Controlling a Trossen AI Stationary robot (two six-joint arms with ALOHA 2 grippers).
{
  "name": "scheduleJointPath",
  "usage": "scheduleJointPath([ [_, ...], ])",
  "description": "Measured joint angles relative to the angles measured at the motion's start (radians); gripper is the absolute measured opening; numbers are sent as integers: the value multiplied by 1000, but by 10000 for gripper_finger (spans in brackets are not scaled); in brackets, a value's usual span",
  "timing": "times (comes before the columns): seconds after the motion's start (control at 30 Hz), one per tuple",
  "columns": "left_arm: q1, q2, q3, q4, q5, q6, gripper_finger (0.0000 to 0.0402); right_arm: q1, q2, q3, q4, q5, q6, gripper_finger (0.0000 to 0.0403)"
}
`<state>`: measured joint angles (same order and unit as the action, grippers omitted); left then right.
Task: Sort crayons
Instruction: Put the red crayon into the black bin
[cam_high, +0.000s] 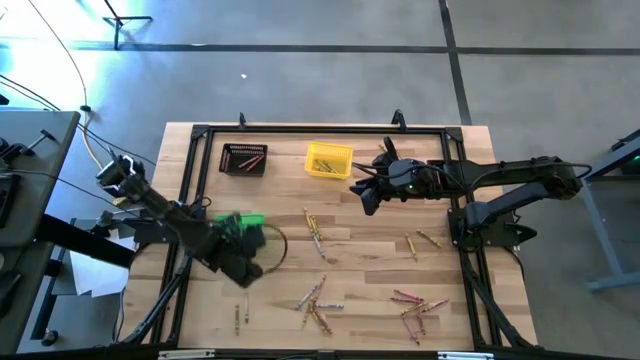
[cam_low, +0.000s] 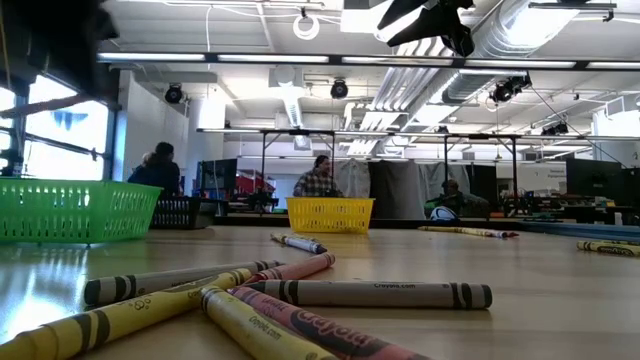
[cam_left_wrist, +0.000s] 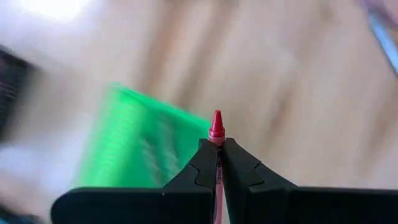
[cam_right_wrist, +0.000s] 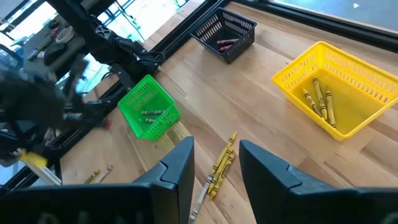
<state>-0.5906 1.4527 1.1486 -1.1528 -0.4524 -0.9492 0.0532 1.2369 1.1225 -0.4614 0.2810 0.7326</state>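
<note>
- Left pincer (cam_left_wrist: 217, 163): clamped on a red crayon (cam_left_wrist: 216, 127), beside the green bin (cam_high: 240, 226).
- Right pincer (cam_right_wrist: 216, 163): fingers apart, empty, raised near the yellow bin (cam_high: 328, 160).
- Loose crayons (cam_high: 316, 236): scattered on tabletop (cam_high: 380, 250).

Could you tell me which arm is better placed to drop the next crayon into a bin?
The left. Its gripper is shut on a red crayon near the green bin. The right gripper hangs open and empty near the yellow bin.
</note>
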Motion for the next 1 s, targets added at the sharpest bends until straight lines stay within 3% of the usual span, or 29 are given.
scheduleJointPath([
  [0.17,138,-105,17,-52,-240,-14,0,-1,0,0,1,0,-15,113],
  [0.4,477,-302,-49,-48,-270,111,0,-2,0,0,-3,0,-19,113],
  [0.53,705,-392,-137,82,-194,314,0,-14,0,0,-18,0,-27,113],
  [0.73,1025,-430,-329,479,20,651,0,-67,0,0,-39,2,-27,113],
  [0.83,1151,-409,-403,637,57,704,0,-99,0,0,-48,2,-27,113],
  [1.0,1297,-369,-462,732,111,743,0,-150,0,0,-74,1,-26,113],
])
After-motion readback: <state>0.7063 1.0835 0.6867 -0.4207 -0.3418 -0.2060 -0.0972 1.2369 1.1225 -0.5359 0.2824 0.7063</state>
